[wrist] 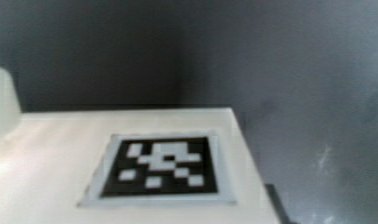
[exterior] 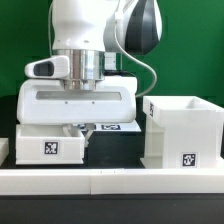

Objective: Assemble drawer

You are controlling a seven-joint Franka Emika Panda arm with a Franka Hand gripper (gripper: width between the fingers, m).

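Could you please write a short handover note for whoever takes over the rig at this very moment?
Gripper: low over the tray. Its fingers show in the exterior view, likely on the tray's wall, but how far open or shut cannot be told.
Tray: on the table at the exterior view's left. The wrist view shows a tag on a white surface close below, likely this tray.
Casing: upright at the exterior view's right, apart from the tray.
Done: nothing visibly joined.
Left: fit the trays into the casing. A second tray is not clearly visible.
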